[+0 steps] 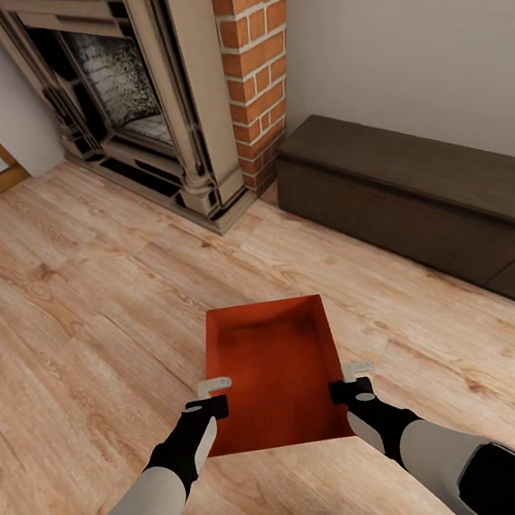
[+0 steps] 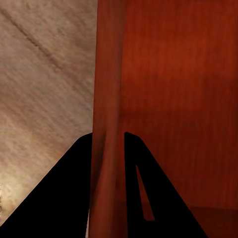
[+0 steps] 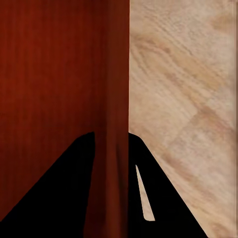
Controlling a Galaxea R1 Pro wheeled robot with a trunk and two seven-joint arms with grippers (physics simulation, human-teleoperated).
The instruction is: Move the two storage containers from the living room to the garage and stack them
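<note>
Thin-walled orange-red storage container [image 1: 275,371] above wood-plank flooring [image 1: 76,319], left jaws [image 1: 216,397] and right jaws [image 1: 350,382] each clamped on a side wall.

Both hands, L [image 1: 216,397] & R [image 1: 350,382], prob. clamped, arms forward.

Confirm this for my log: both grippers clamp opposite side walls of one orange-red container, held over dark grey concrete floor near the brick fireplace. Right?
Not quite: the floor under the container is light wood planking, not concrete, as the head view shows. The rest holds: left gripper and right gripper each pinch a side wall, near the brick fireplace.
</note>
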